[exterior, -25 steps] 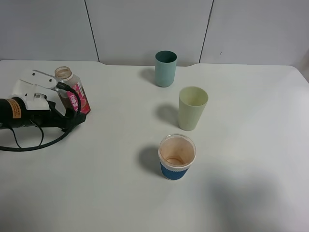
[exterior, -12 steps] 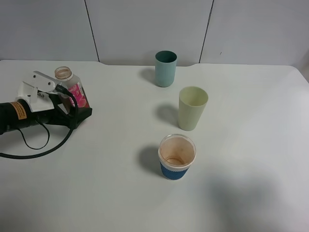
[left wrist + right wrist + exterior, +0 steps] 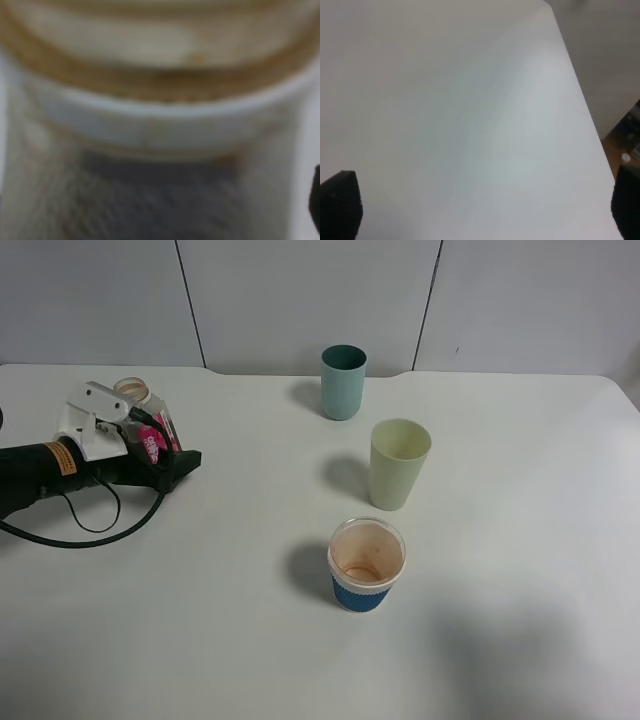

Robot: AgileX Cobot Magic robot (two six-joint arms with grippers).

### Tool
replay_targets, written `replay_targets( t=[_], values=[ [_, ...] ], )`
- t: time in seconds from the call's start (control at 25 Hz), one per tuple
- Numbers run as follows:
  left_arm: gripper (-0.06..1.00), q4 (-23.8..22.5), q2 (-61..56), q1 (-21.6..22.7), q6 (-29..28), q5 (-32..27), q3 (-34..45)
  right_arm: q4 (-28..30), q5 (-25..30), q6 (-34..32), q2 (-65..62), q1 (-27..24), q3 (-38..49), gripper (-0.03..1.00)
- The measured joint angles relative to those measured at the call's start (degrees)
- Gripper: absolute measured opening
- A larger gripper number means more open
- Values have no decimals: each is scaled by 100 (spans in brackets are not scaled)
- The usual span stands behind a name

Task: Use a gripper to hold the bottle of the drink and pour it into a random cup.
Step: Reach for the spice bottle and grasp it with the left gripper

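White counter (image 3: 500, 540) before grey wall panels: well left of the pale green cup (image 3: 398, 465), the left end effector (image 3: 172, 448) stands wide around the pink-labelled bottle (image 3: 153, 436), grasp pending. Next, seemingly: close squarely below the open neck, lift upright, carry cupward.

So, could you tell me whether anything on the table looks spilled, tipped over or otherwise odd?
Nothing looks spilled or tipped. Two small oddities: the clear cup with the blue sleeve, nearest the camera, has brownish residue inside, and the bottle at the far left has no cap.
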State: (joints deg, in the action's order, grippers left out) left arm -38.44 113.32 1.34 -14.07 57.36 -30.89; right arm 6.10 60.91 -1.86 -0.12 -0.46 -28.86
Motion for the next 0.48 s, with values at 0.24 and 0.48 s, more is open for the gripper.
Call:
replay_targets(
  t=[0.24, 0.48],
  values=[
    [92, -33, 140, 0, -33, 139, -86, 0, 0, 0, 0, 0, 0, 99],
    [31, -27, 140, 11, -86, 129, -86, 0, 0, 0, 0, 0, 0, 99]
  ],
)
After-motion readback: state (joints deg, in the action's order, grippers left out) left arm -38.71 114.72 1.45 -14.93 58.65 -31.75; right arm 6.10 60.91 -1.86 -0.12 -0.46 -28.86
